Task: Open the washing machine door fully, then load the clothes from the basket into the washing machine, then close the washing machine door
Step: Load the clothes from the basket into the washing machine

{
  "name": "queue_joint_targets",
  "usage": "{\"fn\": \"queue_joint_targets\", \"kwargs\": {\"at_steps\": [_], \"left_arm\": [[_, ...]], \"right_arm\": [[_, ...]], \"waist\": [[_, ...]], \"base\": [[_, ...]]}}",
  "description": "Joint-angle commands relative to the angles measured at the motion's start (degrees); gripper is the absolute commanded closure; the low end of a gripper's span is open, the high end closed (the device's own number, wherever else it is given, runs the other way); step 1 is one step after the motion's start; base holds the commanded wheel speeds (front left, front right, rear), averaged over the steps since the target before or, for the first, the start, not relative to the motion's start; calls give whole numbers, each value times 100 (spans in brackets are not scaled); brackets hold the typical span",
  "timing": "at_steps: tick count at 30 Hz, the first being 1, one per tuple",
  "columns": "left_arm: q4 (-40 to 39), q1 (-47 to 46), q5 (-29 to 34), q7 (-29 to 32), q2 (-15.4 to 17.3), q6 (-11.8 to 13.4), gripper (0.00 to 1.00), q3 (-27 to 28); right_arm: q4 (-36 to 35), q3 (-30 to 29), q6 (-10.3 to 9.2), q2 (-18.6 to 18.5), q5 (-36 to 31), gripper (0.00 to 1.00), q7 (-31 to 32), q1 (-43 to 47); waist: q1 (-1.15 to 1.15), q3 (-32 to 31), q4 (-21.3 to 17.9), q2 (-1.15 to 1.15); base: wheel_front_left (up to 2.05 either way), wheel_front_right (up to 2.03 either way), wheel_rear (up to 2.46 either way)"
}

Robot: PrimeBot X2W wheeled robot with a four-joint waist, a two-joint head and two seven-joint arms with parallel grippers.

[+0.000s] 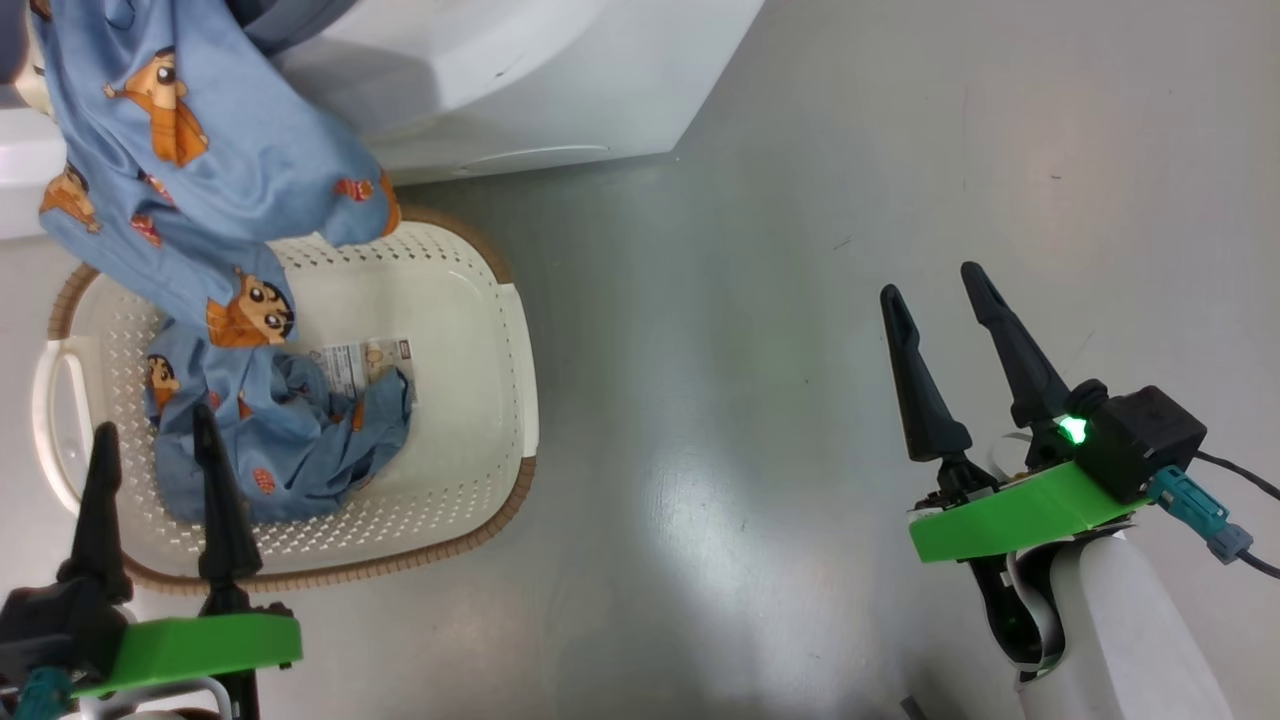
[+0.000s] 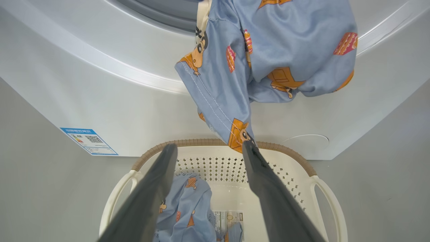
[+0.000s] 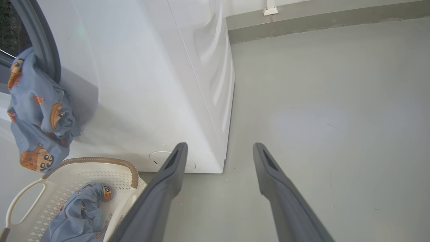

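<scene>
While part of the clothes [image 1: 200, 130] is draped from the washing machine [image 1: 520, 80] opening and the rest lies in the basket [image 1: 515, 400], loading is judged under way. Jaws of the left gripper [image 1: 154, 420] and right gripper [image 1: 931, 280] are shown apart, empty; the basket garment must be grasped next.
</scene>
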Motion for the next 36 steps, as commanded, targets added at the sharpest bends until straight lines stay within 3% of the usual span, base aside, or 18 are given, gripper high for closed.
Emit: {"fn": "queue_joint_targets", "kwargs": {"at_steps": [1, 20, 29, 36], "left_arm": [[-65, 201, 95, -29, 46, -38, 0, 202], [187, 373, 222, -29, -78, -89, 0, 85], [-49, -65, 307, -29, -86, -234, 0, 83], [193, -744, 370, -29, -31, -385, 0, 31]], "right_arm": [[-94, 162, 9, 24, -81, 0, -27, 123], [-83, 180, 9, 24, -60, 0, -27, 121], [-67, 202, 9, 24, -30, 0, -27, 121], [-31, 276, 9, 24, 18, 0, -27, 68]], "waist": [[0, -2, -3, 0], [0, 2, -51, 0], [0, -40, -100, 0], [0, -79, -217, 0]], "base": [[0, 0, 0], [0, 0, 0], [0, 0, 0], [0, 0, 0]]}}
